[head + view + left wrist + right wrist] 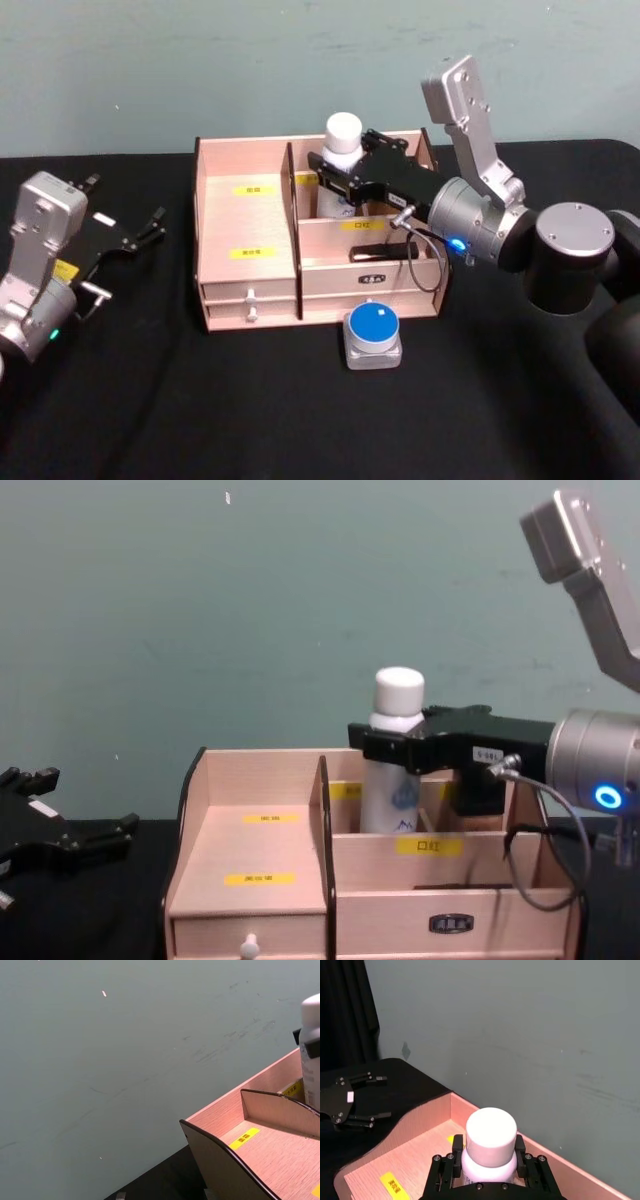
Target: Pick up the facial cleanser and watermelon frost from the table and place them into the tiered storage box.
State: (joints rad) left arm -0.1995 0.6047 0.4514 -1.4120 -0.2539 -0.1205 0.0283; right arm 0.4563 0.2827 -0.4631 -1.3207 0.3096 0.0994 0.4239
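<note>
Chest view: right gripper [393,748] clamps white-cap facial cleanser [398,692] upright in tiered storage box [262,780] rear compartment; yellow labels [427,846] illegible except 口红; left gripper [120,207] splayed wide.

The tiered storage box [290,780] carries yellow labels [260,879] with small dark characters. The label [427,846] on its right middle wall seems to read 口红; the others are illegible. A dark plate [451,921] on the near right drawer, blue print [402,798] on the facial cleanser [398,690] and a white tag [486,753] on the right tool [392,746] are too small to read.
</note>
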